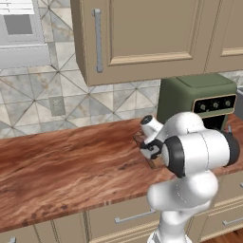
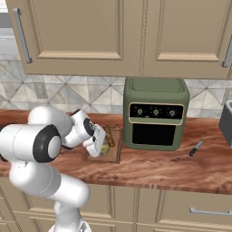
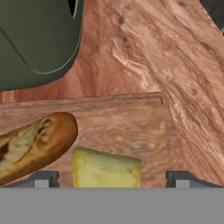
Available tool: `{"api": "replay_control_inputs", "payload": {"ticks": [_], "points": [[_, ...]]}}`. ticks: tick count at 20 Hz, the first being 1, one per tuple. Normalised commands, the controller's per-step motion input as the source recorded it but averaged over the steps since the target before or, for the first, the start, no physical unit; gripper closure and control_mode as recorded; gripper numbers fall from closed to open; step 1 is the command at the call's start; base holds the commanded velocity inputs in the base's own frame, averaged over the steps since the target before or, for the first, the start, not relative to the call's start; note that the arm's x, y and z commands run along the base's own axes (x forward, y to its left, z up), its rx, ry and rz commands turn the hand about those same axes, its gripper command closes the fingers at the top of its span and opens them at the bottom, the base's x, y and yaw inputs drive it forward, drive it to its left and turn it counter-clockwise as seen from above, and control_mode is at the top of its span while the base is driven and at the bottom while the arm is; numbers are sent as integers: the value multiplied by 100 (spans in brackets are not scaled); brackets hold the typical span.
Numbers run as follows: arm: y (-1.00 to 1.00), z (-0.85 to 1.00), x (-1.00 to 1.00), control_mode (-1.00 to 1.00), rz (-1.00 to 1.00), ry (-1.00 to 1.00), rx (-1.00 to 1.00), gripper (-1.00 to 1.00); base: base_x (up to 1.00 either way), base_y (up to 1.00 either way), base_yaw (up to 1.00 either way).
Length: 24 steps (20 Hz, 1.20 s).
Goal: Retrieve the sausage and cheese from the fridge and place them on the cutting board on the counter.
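Gripper (image 3: 109, 179) released, jaws wide over cheese (image 3: 106, 168) flat on cutting board (image 3: 131, 127).

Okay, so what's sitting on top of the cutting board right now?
On the cutting board lie the yellow cheese and a brown sausage beside it. The open gripper hovers over the cheese. The board's near part is hidden by the arm, but the sausage is in view.

Ahead of me, the green oven (image 2: 156, 113) serves as landmark. Above it hang beige wall cabinets (image 2: 131, 34); behind it runs the patterned tile wall (image 1: 52, 102). Right of it lies a small dark knife (image 2: 195, 148). Left of it, close by, I see the sausage.
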Motion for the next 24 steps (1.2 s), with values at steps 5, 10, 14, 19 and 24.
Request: {"api": "replay_control_inputs", "payload": {"ticks": [5,10,14,19,24], "points": [[-1,6,-15,-100,0,0,0,-100,0,0,0],[2,28,-12,-100,0,0,0,-100,0,0,0],[13,39,-11,-100,0,1,0,-100,0,0,0],[16,31,-3,-100,0,0,0,-100,0,0,0],[16,27,-19,-100,4,2,0,-100,0,0,0]]}}
